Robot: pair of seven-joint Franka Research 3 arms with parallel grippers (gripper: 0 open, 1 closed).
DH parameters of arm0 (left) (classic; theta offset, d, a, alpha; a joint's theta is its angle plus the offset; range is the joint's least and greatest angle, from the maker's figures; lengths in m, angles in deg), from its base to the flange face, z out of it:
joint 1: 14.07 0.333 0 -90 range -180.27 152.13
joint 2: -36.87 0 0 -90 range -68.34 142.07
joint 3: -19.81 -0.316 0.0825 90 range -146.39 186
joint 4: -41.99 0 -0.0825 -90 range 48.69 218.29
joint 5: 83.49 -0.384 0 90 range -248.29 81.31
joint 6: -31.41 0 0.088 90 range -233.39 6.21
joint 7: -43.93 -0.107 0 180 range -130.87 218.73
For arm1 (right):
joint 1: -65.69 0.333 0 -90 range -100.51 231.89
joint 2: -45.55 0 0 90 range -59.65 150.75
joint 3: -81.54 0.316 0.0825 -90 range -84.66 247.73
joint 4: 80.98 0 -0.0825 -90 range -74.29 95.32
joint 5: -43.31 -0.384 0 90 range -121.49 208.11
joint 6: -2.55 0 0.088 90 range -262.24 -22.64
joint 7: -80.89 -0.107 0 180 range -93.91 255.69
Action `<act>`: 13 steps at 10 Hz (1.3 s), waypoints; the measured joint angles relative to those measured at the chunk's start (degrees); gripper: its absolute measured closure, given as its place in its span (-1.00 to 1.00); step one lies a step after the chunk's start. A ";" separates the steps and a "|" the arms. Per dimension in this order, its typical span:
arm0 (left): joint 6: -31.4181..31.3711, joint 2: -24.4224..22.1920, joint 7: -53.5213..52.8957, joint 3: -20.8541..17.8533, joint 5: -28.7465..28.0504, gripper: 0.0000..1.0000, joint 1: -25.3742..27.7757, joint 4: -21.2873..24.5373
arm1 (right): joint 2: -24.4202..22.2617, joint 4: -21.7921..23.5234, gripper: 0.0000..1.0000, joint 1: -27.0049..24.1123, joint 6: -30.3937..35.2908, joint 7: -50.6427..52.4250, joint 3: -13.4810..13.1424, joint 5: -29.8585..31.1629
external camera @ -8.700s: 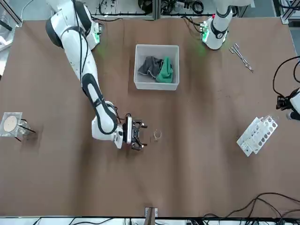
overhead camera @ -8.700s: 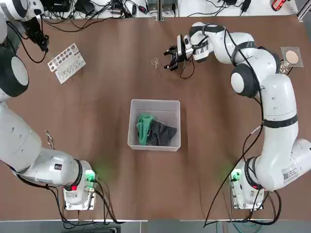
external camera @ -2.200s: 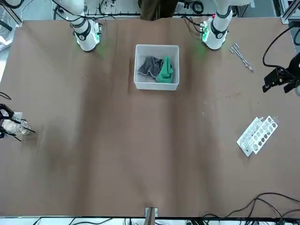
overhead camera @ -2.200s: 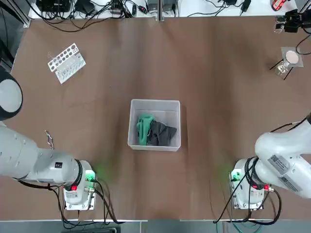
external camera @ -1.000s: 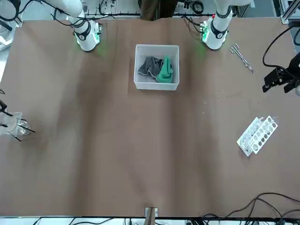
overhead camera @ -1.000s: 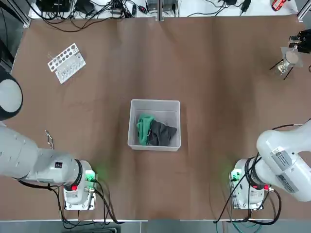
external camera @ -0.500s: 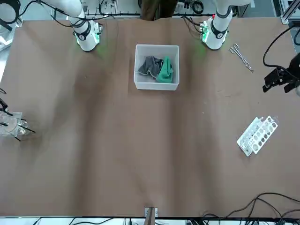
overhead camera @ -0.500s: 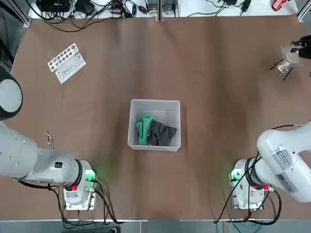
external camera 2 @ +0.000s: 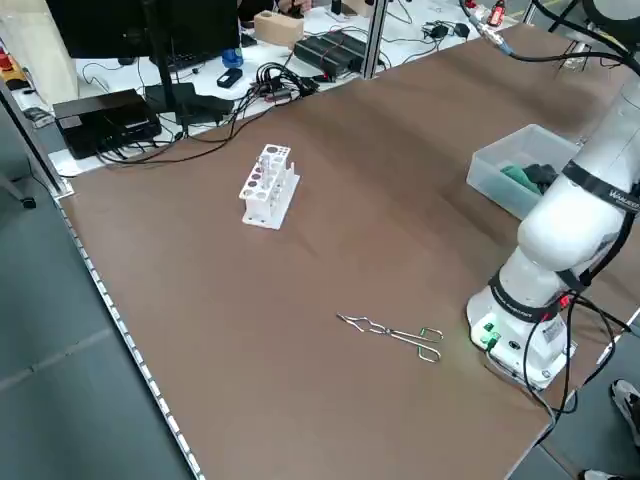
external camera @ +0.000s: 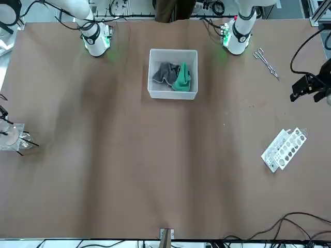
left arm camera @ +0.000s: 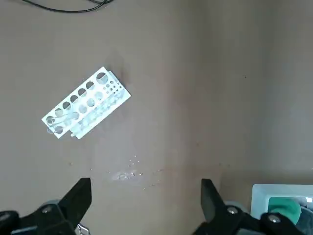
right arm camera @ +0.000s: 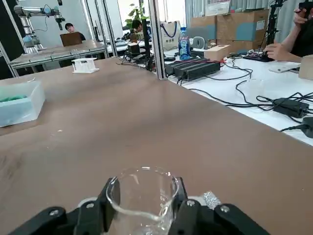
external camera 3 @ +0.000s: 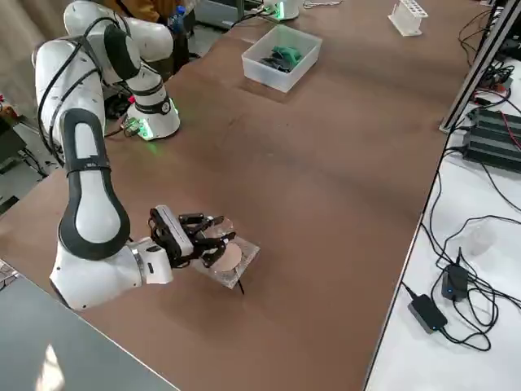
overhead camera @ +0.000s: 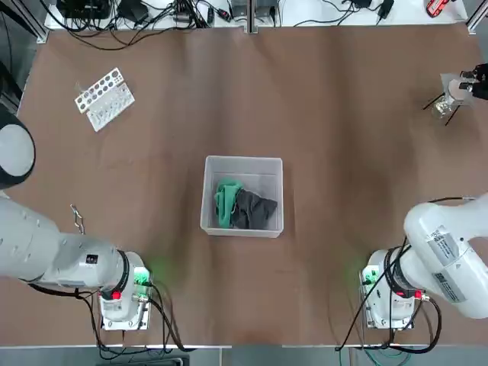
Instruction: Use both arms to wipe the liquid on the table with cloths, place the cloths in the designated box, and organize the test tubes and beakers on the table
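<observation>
- You have the box [overhead camera: 243, 166] near the middle of the table [overhead camera: 343, 114]; take it as the landmark. It is translucent, whitish, low-walled, with rounded corners, its longer sides running from the robot's side toward the far edge.
- Inside it lie both cloths: the green cloth [overhead camera: 226, 200] on the robot's-left half, the dark grey cloth [overhead camera: 254, 209] touching it on the right half, both crumpled.
- The beaker [right arm camera: 142, 194] is a small clear glass vessel with a round rim, upright, mouth upward. It sits well away from the box, at the far right corner of the table as the robot sees it, at the metal stand with the tan disc [external camera 3: 230, 259].
- The right claw [right arm camera: 143, 205] is at that same corner, raised above the table. Its fingers [right arm camera: 99, 208] sit on either side of the beaker's wall and appear pressed against the glass.
- The left claw [left arm camera: 145, 199] hangs high over the table on the robot's-left, far side of the box, fingers spread wide, holding nothing.
- The white perforated tube rack [overhead camera: 104, 98] lies far-left of the box, long axis diagonal to the table's edges.
- A pair of metal tongs [external camera 2: 392, 334] lies left of the box, close to the left arm's base [overhead camera: 122, 299].
</observation>
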 joint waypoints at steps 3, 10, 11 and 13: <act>0.00 0.00 0.00 0.00 0.00 -0.97 0.00 0.00 | 1.64 -2.65 0.00 -0.38 0.00 0.08 -0.01 0.00; 0.01 0.00 0.00 0.01 0.00 -0.97 -0.01 0.00 | 3.52 -3.29 0.00 -0.48 -0.01 0.21 0.18 0.00; 0.01 0.00 0.00 0.01 0.00 -0.97 -0.01 0.00 | 3.53 -3.32 -0.04 -0.51 -0.01 0.21 0.18 0.00; 0.01 -0.01 0.00 0.03 0.00 -0.97 -0.01 0.00 | 3.55 -3.51 -0.34 -0.56 -0.02 0.21 0.18 0.00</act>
